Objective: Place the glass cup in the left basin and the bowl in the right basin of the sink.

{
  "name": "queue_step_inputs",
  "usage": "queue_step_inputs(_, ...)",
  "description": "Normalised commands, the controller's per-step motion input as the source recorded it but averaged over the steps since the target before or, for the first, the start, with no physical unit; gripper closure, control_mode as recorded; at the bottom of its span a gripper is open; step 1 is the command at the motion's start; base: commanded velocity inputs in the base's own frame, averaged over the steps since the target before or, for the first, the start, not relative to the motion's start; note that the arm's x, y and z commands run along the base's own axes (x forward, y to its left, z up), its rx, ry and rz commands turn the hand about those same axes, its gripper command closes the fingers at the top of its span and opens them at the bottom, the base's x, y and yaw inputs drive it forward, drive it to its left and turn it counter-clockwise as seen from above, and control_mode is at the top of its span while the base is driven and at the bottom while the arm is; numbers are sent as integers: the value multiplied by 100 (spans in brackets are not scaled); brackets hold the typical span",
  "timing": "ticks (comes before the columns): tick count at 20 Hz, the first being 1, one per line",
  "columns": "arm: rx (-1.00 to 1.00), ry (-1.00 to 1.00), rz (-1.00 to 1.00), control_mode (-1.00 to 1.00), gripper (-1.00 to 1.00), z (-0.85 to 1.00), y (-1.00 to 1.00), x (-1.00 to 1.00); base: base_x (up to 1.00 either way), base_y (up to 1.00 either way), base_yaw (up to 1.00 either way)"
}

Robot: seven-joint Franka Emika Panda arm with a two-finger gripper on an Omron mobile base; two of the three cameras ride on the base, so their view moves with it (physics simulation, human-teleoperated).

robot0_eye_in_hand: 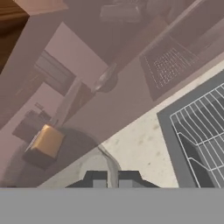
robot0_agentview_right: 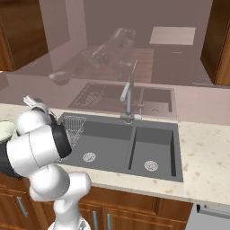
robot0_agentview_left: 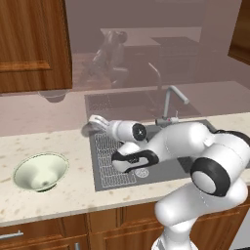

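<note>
One tool (robot0_eye_in_hand: 112,177), one bowl (robot0_agentview_left: 40,171), two basins.

Glossy white rounded arm (robot0_agentview_left: 195,146), black joint bands

**Counter and sink layout**

The sink (robot0_agentview_right: 121,143) is set into the counter (robot0_agentview_left: 73,190), its faucet (robot0_agentview_right: 128,96) at the back edge between the two basins. The left basin (robot0_agentview_right: 101,143) holds a wire rack (robot0_agentview_left: 110,161) along its left side; the right basin (robot0_agentview_right: 152,152) lies beside it. The bowl (robot0_agentview_left: 40,172) sits on the counter left of the sink — well apart from it. The glass cup (robot0_agentview_left: 89,128) stands on the counter at the sink's back-left corner.
</note>
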Motion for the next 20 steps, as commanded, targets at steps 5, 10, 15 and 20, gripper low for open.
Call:
queue_step_inputs(5, 0, 10, 1, -100, 100, 34, -3, 0, 0, 0, 0)
queue_step_inputs(10, -3, 14, 0, -100, 100, 8, -10, 0, 0, 0, 0)
queue_step_inputs(15, -14, 18, 0, -100, 100, 0, -19, 0, 0, 0, 0)
queue_step_inputs(20, -16, 16, 0, -100, 100, -7, -23, 0, 0, 0, 0)
